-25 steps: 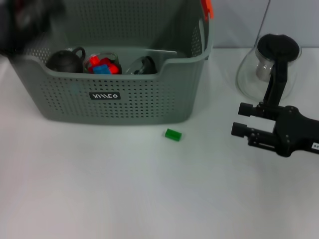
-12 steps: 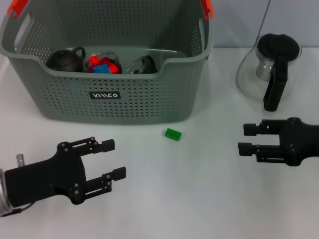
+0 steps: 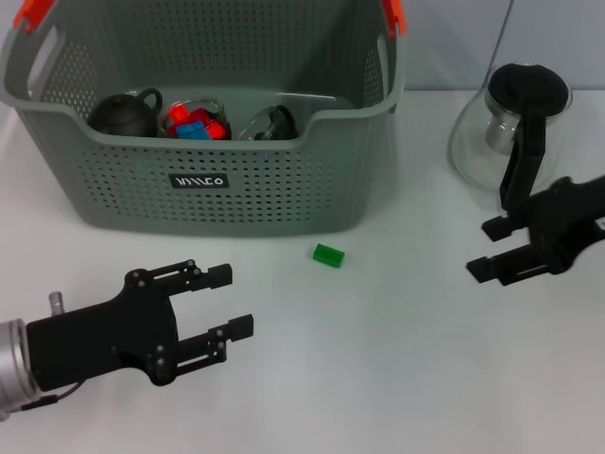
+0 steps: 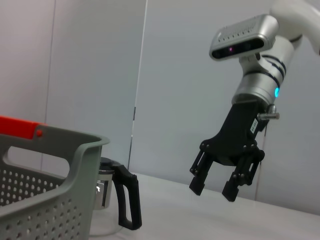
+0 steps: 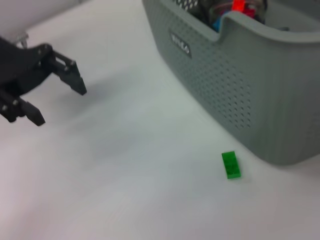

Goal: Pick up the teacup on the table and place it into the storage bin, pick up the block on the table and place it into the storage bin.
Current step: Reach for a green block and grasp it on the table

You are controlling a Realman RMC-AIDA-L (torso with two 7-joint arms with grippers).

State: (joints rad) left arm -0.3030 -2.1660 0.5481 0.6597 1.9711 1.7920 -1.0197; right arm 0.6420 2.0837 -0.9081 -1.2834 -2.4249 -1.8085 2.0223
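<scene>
Both end effectors are empty as you look at this. Your left end effector (image 3: 222,305) hovers low over the worktop (image 3: 378,378) with its fingers spread apart and nothing between them; your right end effector (image 3: 493,250) is likewise spread and empty, held just in front of a glass carafe (image 3: 510,132) with a black handle.

The green block (image 3: 329,255) lies bare on the worktop, roughly between the two end effectors, ahead of the left one's fingertips and off to the inner side of the right one. It sits just short of the front wall of the storage bin (image 3: 217,180), near it but not touching. Neither end effector is close enough to grasp it yet.

Behind the block, beyond the left end effector, the storage bin already holds a dark rounded teacup (image 3: 125,113) with a handle, some red and blue pieces and a dark rounded item further along. No teacup is left out on the worktop, so I judge the teacup half of your task done.

What remains is the block: bring one end effector over it, close on it, lift it clear of the bin's front wall and release it inside.
</scene>
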